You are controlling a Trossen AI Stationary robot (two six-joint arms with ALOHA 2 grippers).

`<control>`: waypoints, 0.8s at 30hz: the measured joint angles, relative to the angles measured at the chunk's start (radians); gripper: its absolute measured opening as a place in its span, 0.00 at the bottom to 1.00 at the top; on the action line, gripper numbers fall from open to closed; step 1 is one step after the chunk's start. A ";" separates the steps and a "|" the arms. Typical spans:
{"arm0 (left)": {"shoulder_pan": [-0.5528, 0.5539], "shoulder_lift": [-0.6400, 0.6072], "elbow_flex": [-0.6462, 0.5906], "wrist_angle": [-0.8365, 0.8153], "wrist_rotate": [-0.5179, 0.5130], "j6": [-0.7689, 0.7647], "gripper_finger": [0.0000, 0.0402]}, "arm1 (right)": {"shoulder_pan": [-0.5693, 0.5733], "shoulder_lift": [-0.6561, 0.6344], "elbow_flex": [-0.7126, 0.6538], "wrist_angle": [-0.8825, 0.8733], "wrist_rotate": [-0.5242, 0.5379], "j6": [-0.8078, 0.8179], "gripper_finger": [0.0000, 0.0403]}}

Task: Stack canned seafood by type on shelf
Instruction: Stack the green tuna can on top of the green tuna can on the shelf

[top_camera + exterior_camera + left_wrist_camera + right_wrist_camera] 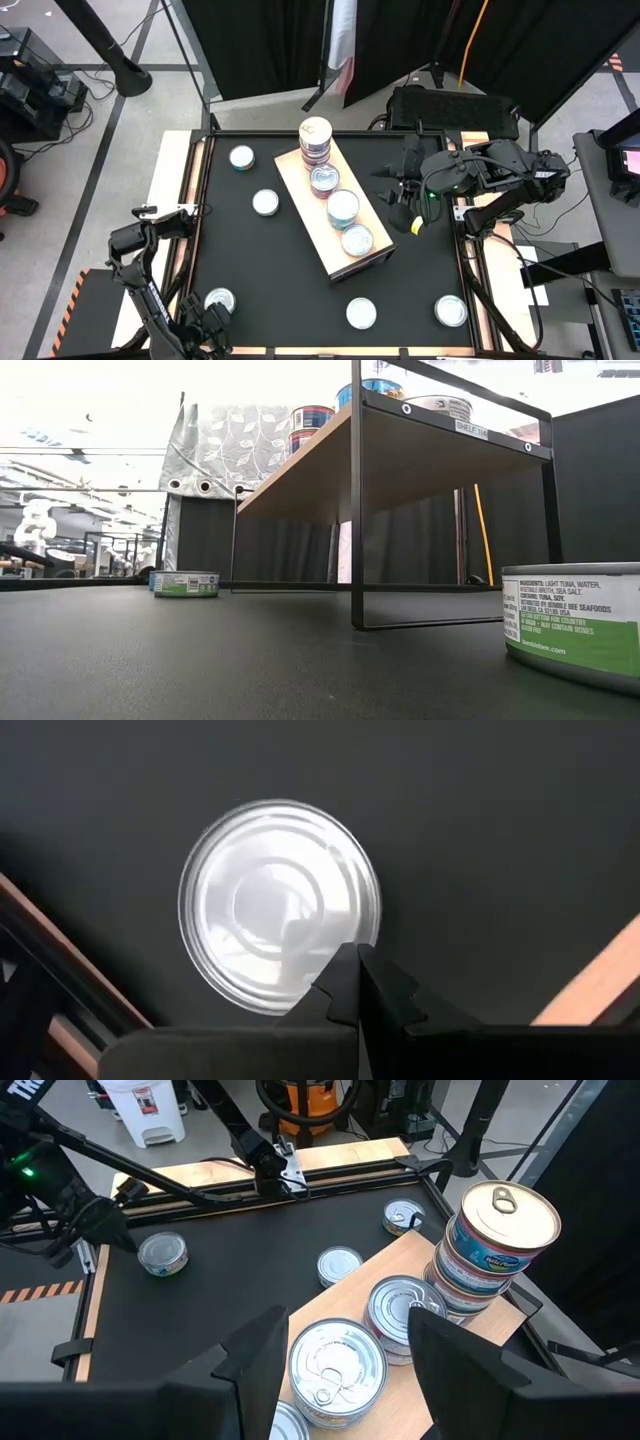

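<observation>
The pale wood shelf (pixel 330 215) lies slantwise mid-table; in the low view it is a board (pixel 400 450) raised on a black frame. On it stand a stack of tins (pixel 315 140) with red and blue labels and three single tins (pixel 343 208). Loose silvery tins rest on the black tabletop, one (pixel 219 299) at the near left. My left gripper (pixel 355 955) is shut just above that tin (pixel 280 905), at its rim. My right gripper (pixel 348 1320) is open, hovering by the shelf's right side (pixel 395 195), looking over the shelf tins (pixel 335 1365). My left gripper's shut fingertips (pixel 345 970) point down and show over the silvery tin's rim (pixel 310 990). I cannot tell whether they touch it. The tin sits flat on the tabletop.
Other loose tins sit at the far left (pixel 241 157), left of the shelf (pixel 265 202), and near the front edge (pixel 361 313) (pixel 451 310). One green-labelled tin (pixel 570 625) stands close to the low camera. Wooden rails (pixel 190 200) border the table.
</observation>
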 joint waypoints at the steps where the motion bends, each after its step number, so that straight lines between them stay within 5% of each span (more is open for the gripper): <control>1: 0.000 0.000 -0.004 0.001 -0.003 -0.001 0.00 | 0.000 0.000 0.000 0.000 0.000 -0.005 0.49; 24: -0.004 0.005 -0.064 0.208 0.008 -0.004 0.00 | 0.000 0.000 0.000 -0.006 0.001 -0.014 0.49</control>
